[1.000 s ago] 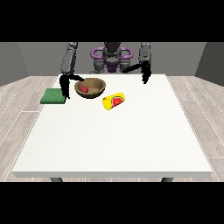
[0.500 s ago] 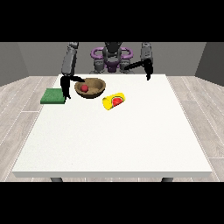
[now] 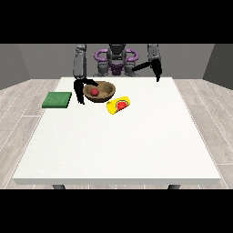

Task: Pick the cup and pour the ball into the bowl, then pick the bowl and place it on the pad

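A brown bowl [image 3: 102, 90] stands at the table's far side with a red ball [image 3: 94, 92] inside it. Just in front and to its right, a yellow cup [image 3: 118, 104] lies on its side, its red mark facing the camera. A green pad [image 3: 57, 99] lies flat at the table's left edge. The hand at the view's left [image 3: 82, 89] is at the bowl's left rim, thumb reaching over the rim and fingers hanging outside it, spread. The hand at the view's right [image 3: 158, 72] hangs raised over the table's far edge, fingers straight down, holding nothing.
The white table [image 3: 123, 145] stretches wide towards the camera. The robot's purple-and-grey torso [image 3: 116, 61] stands behind the far edge. Grey wood floor surrounds the table.
The hand at the view's left has moved from beside the pad rightwards up to the bowl's rim. The hand at the view's right has lifted and drawn back, away from the cup.
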Action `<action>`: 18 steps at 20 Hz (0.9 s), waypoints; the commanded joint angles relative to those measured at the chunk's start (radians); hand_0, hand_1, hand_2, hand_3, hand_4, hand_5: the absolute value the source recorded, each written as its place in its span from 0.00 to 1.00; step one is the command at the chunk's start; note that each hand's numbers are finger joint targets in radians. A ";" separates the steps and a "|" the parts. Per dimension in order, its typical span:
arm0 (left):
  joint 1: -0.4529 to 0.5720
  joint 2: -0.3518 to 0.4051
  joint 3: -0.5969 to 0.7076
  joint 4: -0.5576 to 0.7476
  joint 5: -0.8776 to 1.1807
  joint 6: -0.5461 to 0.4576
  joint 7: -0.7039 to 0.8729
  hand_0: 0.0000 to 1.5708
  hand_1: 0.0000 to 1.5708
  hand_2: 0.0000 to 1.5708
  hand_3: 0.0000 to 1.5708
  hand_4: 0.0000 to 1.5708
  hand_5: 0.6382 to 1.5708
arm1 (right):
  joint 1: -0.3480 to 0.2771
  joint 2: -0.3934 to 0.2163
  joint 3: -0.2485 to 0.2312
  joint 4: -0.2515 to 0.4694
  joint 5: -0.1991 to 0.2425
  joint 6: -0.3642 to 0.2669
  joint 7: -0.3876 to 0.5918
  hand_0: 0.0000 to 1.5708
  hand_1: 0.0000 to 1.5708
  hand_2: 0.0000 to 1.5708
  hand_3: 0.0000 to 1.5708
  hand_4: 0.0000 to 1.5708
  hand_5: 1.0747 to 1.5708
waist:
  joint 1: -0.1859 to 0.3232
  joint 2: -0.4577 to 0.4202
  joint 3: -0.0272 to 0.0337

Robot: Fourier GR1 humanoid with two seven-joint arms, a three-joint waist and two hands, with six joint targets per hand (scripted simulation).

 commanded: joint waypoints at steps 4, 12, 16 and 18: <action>-0.001 0.055 0.018 -0.049 0.042 -0.076 -0.009 0.00 0.00 0.00 0.00 0.00 1.00 | 0.037 -0.025 0.031 0.094 0.082 -0.161 0.078 1.00 1.00 1.00 0.52 0.42 1.00 | 0.064 0.023 0.0049; -0.014 0.035 0.032 -0.027 0.042 -0.039 0.024 0.00 0.00 0.00 0.00 0.00 1.00 | -0.008 -0.025 0.084 0.076 0.142 -0.252 0.172 1.00 1.00 1.00 1.00 0.65 0.97 | 0.015 -0.013 0.0053; 0.058 0.074 0.072 0.013 0.063 -0.048 0.004 0.00 0.00 0.00 0.00 0.00 1.00 | -0.035 -0.039 0.103 0.025 0.146 -0.274 0.304 1.00 1.00 1.00 1.00 0.65 0.96 | -0.037 -0.091 0.0055; 0.095 0.109 0.121 0.086 0.089 -0.059 -0.064 0.00 0.00 0.00 0.00 0.00 1.00 | -0.043 -0.063 0.138 -0.032 0.155 -0.224 0.403 1.00 1.00 1.00 1.00 0.66 0.97 | -0.102 -0.123 0.0049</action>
